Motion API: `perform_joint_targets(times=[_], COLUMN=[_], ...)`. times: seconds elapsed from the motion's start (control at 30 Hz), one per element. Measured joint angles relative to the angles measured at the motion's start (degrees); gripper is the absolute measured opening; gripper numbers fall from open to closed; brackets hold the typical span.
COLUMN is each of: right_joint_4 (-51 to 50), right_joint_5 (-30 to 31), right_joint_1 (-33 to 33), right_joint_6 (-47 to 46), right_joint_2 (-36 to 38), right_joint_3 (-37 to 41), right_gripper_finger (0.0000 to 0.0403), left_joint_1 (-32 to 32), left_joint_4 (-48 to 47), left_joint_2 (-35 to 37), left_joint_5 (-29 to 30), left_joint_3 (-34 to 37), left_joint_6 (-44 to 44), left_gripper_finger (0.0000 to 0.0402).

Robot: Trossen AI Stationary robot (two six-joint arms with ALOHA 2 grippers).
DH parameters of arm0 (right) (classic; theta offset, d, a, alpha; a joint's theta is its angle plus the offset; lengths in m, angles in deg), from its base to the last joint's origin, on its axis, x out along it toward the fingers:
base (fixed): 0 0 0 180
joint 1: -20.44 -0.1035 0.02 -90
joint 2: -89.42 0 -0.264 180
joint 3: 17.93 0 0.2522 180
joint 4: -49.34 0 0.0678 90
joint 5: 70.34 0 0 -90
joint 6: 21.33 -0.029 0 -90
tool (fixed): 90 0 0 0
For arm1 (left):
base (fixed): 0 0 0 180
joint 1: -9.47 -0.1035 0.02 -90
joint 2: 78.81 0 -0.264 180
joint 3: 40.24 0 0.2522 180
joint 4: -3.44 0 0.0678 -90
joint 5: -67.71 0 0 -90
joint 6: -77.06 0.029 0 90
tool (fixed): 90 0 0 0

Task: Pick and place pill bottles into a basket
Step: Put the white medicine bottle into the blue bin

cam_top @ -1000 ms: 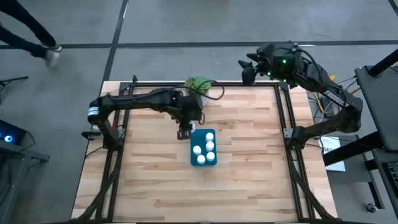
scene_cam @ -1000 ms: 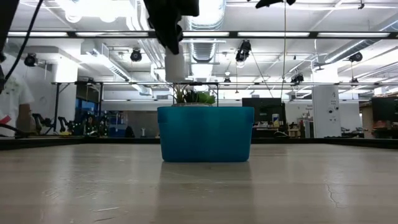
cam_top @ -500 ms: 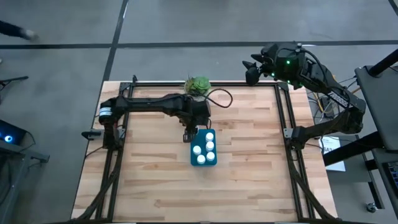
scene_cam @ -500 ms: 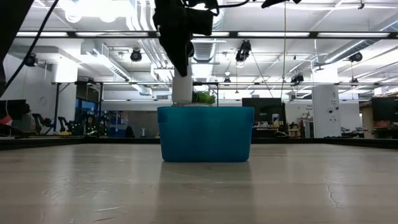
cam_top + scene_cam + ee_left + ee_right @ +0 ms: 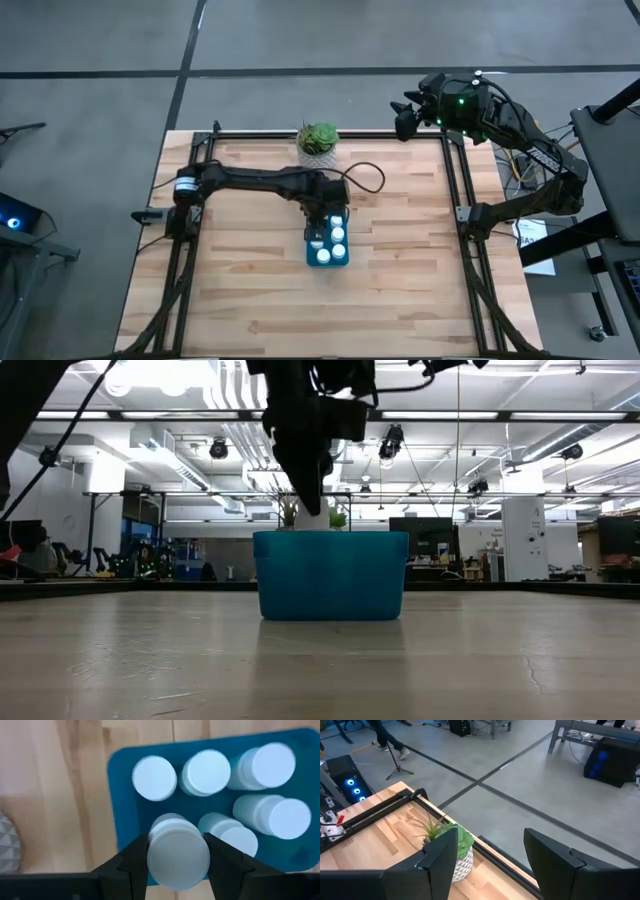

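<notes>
Left gripper [image 5: 177,857]: clamped on the sixth pill bottle [image 5: 177,851], which you hold just above the basket [image 5: 122,810], over its one vacant spot. Five pill bottles [image 5: 207,771] stand inside already. You have only the lowering and release left, by my reading. Right gripper [image 5: 490,862]: fingers apart, holding nothing, parked off the table's far right corner.

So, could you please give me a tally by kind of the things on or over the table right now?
Pill bottles: 6, five standing in the basket and one held over it by the left gripper
Basket: 1
Potted plant: 1
Total: 8
</notes>
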Motion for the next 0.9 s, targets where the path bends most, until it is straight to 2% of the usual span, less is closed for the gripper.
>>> perform_joint_targets(times=[0.2, 0.6, 0.9], right_joint_4=[-0.27, -0.27, -0.25], right_joint_5=[-0.12, -0.20, -0.43], right_joint_1=[0.00, 0.00, 0.00], right_joint_6=[-0.01, 0.18, -0.01], right_joint_2=[0.00, -0.02, -0.02], right_joint_3=[0.00, 0.02, 0.02], right_gripper_finger=[0.0219, 0.0219, 0.0219], left_joint_1=[-0.04, -0.02, 0.02], left_joint_4=[1.90, 7.42, 12.29], left_joint_2=[-1.43, -0.86, -0.73], left_joint_5=[-0.07, -0.18, -0.72], left_joint_3=[0.95, 8.71, 11.65], left_joint_6=[0.00, -0.52, -1.66], left_gripper_finger=[0.0141, 0.0141, 0.0141])
